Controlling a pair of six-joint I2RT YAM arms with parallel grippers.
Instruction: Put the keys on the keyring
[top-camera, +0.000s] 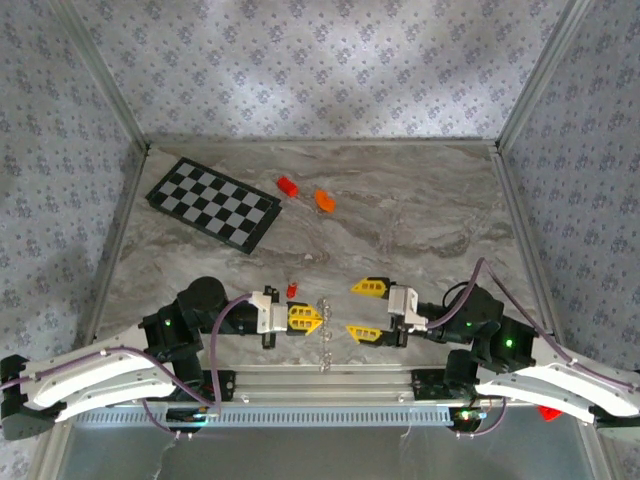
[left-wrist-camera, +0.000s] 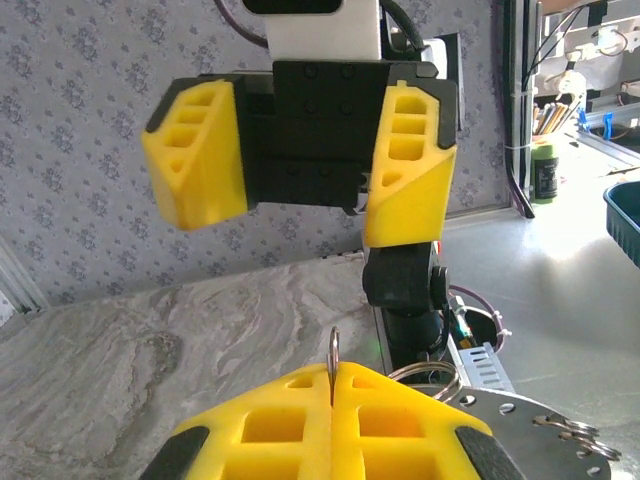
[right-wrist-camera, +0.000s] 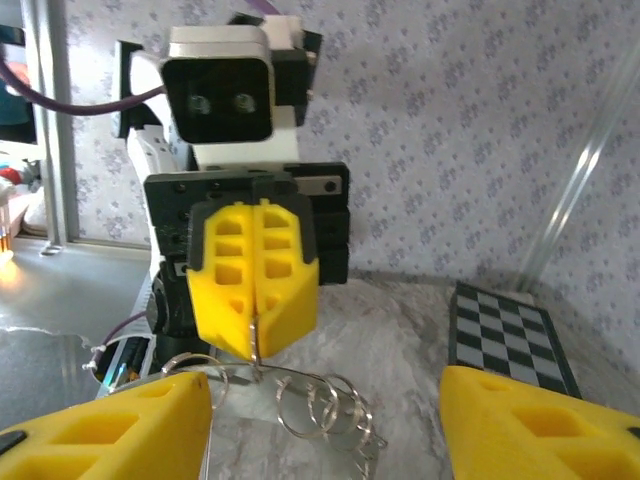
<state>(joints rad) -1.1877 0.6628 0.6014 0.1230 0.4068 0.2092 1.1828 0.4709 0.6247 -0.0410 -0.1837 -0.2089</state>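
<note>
Pinching the keyring (right-wrist-camera: 318, 402) edge-on in my closed left end effector (right-wrist-camera: 255, 340), high over the tabletop (top-camera: 420, 220); right end effector (top-camera: 353, 310) stands wide, empty. Ring judged light, stiff, slippery: grip its rim. The red key (top-camera: 291, 290) lies nearby.

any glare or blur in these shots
Top view: even light, a pale patch on the back wall; left wrist view: the surface at far right is washed out; right wrist view: the right fingers look soft up close, the keyring sharp.
</note>
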